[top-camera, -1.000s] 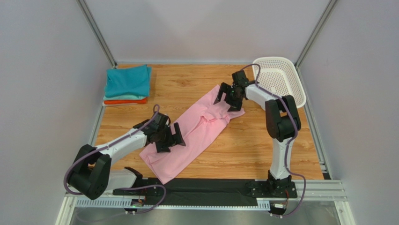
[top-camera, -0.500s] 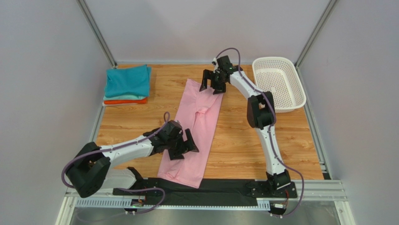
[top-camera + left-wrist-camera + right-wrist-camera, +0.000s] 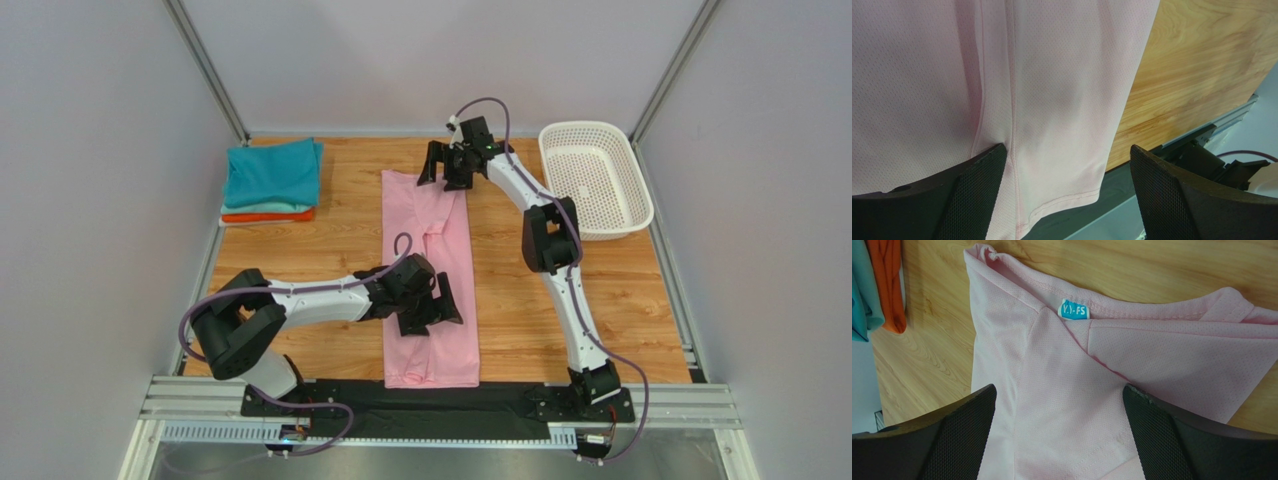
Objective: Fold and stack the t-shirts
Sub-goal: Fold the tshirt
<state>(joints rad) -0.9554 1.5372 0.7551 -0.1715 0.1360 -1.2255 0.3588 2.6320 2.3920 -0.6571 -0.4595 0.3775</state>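
Teal-topped stack of tees [image 3: 270,178] sits far left. Pink t-shirt [image 3: 430,245], folded into a long narrow strip, lies mid-table; left gripper [image 3: 428,308] spread over its lower half, right gripper [image 3: 445,170] spread above its labelled collar. Wooden table [image 3: 320,255], white basket [image 3: 590,127] right, grey walls [image 3: 100,200].

The wooden tabletop [image 3: 520,320] carries a pink t-shirt [image 3: 430,260] folded long and narrow down its middle, a stack of tees [image 3: 272,180] far left, and a white basket [image 3: 590,170] far right.

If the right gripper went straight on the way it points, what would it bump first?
Probably the pink shirt, just below its neck label. The open right gripper points straight at the cloth.
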